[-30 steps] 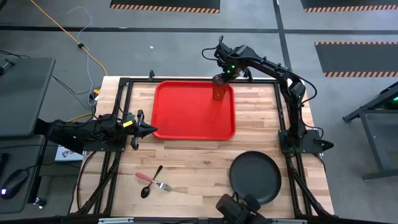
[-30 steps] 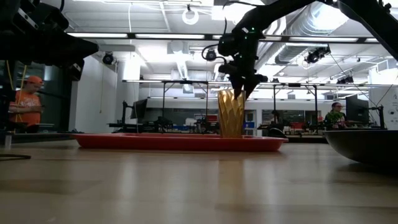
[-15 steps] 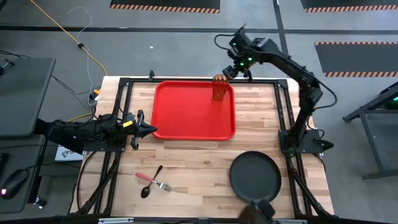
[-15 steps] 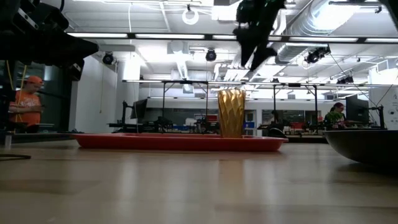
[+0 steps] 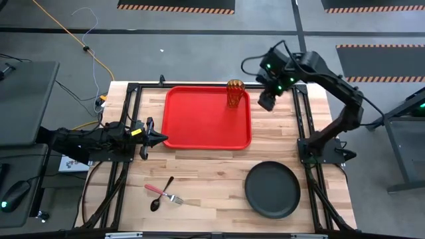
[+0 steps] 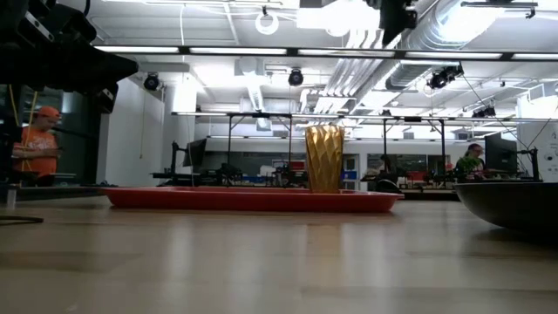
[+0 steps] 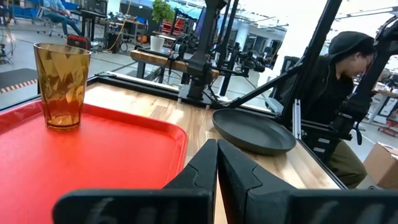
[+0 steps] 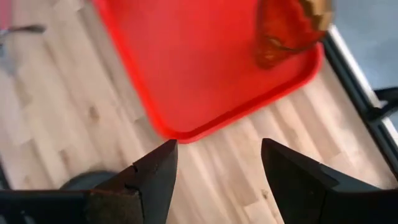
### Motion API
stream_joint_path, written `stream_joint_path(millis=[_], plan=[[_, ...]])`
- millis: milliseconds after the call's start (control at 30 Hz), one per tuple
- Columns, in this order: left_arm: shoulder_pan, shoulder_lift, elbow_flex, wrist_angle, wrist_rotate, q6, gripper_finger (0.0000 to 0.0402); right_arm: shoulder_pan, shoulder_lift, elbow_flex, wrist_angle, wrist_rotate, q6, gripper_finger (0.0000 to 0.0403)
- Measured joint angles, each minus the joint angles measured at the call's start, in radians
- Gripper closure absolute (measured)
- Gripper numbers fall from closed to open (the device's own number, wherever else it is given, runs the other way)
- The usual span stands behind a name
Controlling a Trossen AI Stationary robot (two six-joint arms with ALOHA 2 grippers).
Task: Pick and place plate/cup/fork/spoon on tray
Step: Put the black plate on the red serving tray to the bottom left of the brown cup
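Cup (image 5: 234,94) now upright and alone in the far right corner of the tray (image 5: 199,119), let go a moment ago; right gripper (image 5: 267,101) since lifted clear and swung out past the tray's right edge, fingers spread and empty. Left gripper (image 5: 157,138) parked at the tray's left edge, fingers together. Likely next: plate (image 5: 272,190), fork (image 5: 166,194) and spoon (image 5: 160,195), not yet moved from the near end of the table.

- wooden table (image 5: 219,166) sitting on grey floor, black frame rails running along its edges
- yellow cable (image 5: 73,41) trailing across the floor beyond the table's far left corner
- person in orange cap (image 6: 37,144) standing in the room behind
- person in dark clothes (image 7: 339,81) sitting past the table edge
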Motion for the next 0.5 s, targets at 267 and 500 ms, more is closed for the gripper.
stream_joint_path(millis=[267, 500], plan=[[0.0, 0.0, 0.0, 0.0, 0.0, 0.0, 0.0398, 0.143, -0.049, 0.0, 0.027, 0.003, 0.036, 0.0179], [0.0, 0.0, 0.0, 0.007, -0.018, 0.0, 0.0398, 0.245, -0.03, 0.0, 0.174, 0.073, 0.198, 0.0179]])
